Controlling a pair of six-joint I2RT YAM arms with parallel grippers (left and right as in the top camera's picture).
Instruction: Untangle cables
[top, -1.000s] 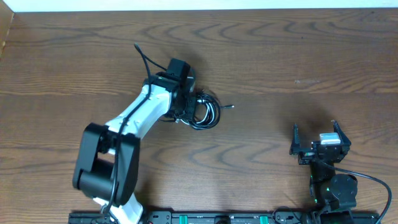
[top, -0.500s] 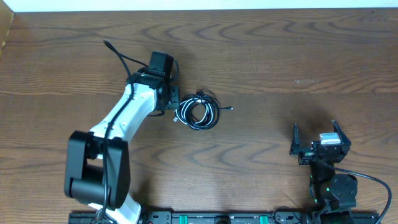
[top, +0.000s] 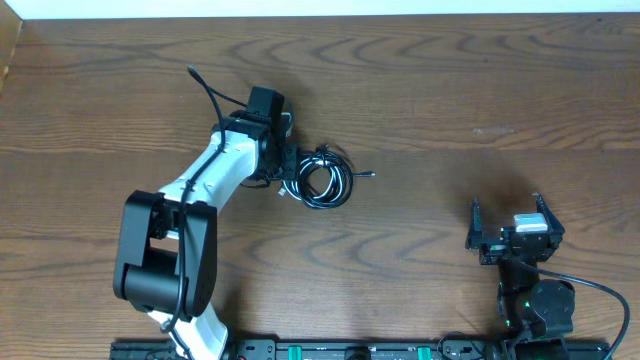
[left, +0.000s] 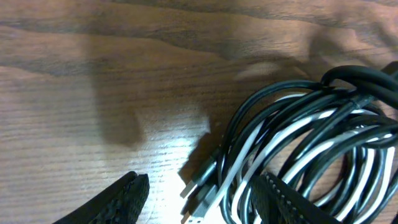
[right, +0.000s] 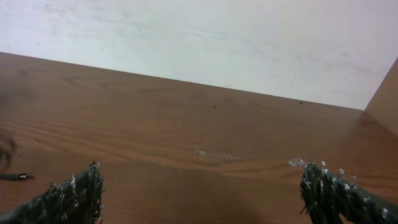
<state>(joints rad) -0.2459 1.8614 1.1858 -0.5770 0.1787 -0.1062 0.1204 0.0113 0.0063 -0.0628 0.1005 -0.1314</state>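
The cables lie in one tangled coil (top: 322, 180) on the wooden table, black cable (left: 367, 87) and white cable (left: 311, 127) looped together. Some plug ends (left: 202, 186) point toward the left gripper, and one points away from it. My left gripper (top: 288, 170) is at the coil's left edge and open. In the left wrist view, the left gripper (left: 202, 196) has the plugs and a few strands between its fingers; the right finger (left: 277, 196) lies over the loops and the left finger (left: 127, 193) is on bare wood. My right gripper (top: 507, 208) hangs open and empty far off at the lower right.
A loose black plug tip (top: 372, 172) sticks out to the right of the coil and shows at the left edge of the right wrist view as a plug tip (right: 15, 177). A pale wall (right: 199, 37) runs behind the table's far edge.
The left gripper pulled away to the left of the coil, then came back to its left edge with wider jaws. The coil stayed put. The right arm has not moved.
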